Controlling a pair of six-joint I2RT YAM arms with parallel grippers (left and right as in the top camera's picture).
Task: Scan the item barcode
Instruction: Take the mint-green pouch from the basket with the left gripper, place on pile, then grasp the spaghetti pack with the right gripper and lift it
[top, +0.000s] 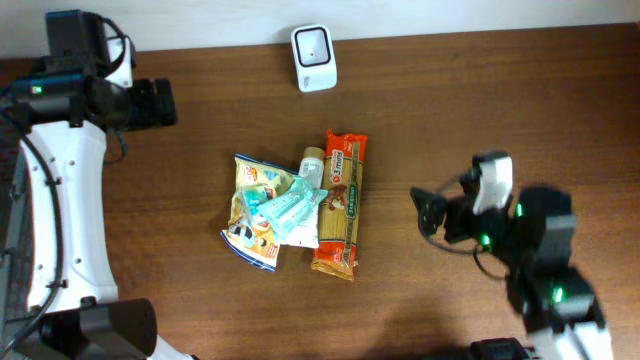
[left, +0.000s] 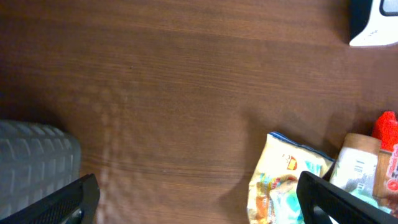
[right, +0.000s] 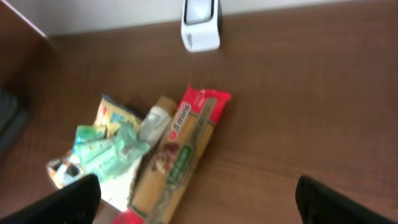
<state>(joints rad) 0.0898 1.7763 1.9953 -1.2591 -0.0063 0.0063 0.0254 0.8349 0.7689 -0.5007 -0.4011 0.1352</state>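
Note:
Several items lie piled at the table's middle: a long red and orange pasta packet (top: 340, 205) (right: 183, 149), a yellow snack bag (top: 250, 215) (left: 283, 180), a teal packet (top: 288, 208) (right: 106, 149) and a small beige bottle (top: 312, 165) (left: 357, 162). I cannot make out a barcode on any of them. The white scanner (top: 314, 58) (right: 201, 25) stands at the far edge. My left gripper (top: 168, 103) (left: 199, 208) is open and empty, far left of the pile. My right gripper (top: 425, 212) (right: 199, 205) is open and empty, right of the pasta packet.
Bare brown wood table (top: 500, 90) surrounds the pile. A ribbed grey object (left: 31, 162) shows at the lower left of the left wrist view. The pale wall runs along the table's far edge behind the scanner.

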